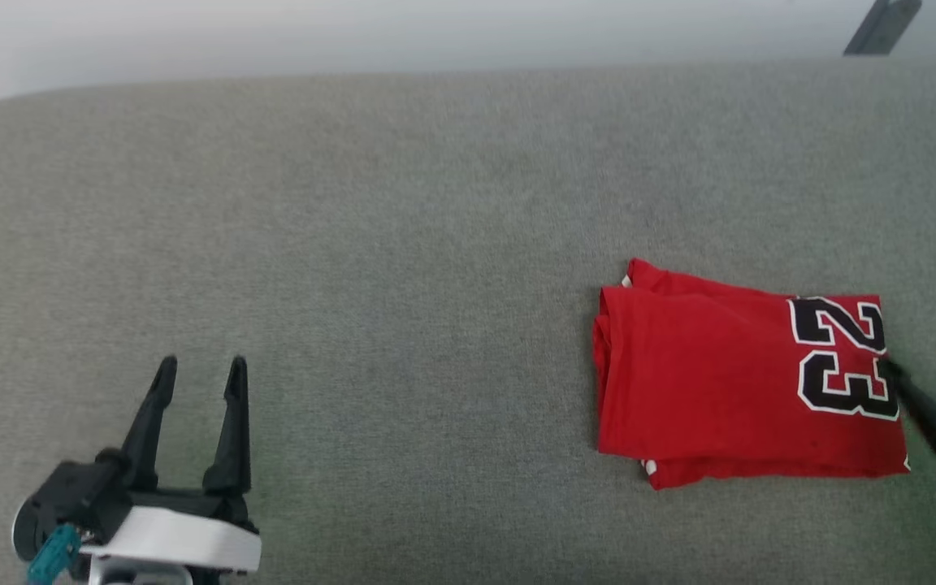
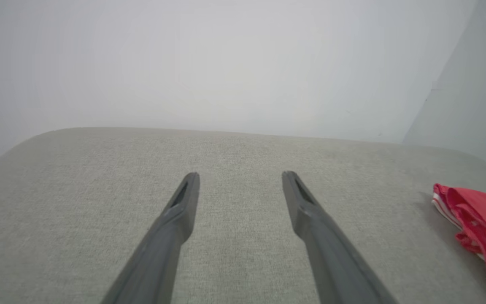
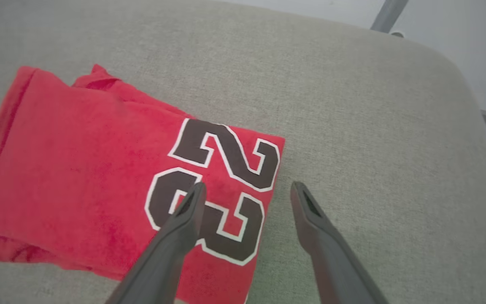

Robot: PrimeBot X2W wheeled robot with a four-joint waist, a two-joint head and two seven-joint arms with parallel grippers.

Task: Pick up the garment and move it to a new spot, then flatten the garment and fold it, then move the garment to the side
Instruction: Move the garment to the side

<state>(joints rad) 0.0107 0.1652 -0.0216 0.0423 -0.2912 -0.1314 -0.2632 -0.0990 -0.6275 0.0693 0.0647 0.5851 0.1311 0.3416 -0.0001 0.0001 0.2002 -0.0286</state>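
Observation:
The garment (image 1: 728,382) lies folded into a red rectangle on the right side of the grey surface, its black "23" facing up at its right end. My right gripper (image 1: 919,363) is open at that end; in the right wrist view one finger (image 3: 184,211) hovers over the garment's (image 3: 78,169) digits and the other over bare fabric, with nothing held between them (image 3: 245,190). My left gripper (image 1: 200,370) stands open far to the left, empty. From the left wrist, the open gripper (image 2: 238,177) points over the cushion, and the garment's folded edge (image 2: 479,215) shows at the right.
The grey upholstered surface (image 1: 403,244) has a rounded far edge against a pale wall (image 2: 226,63). A dark slanted leg or pole (image 1: 882,28) stands beyond the far right corner. The surface's right edge (image 3: 475,105) curves away well clear of the garment.

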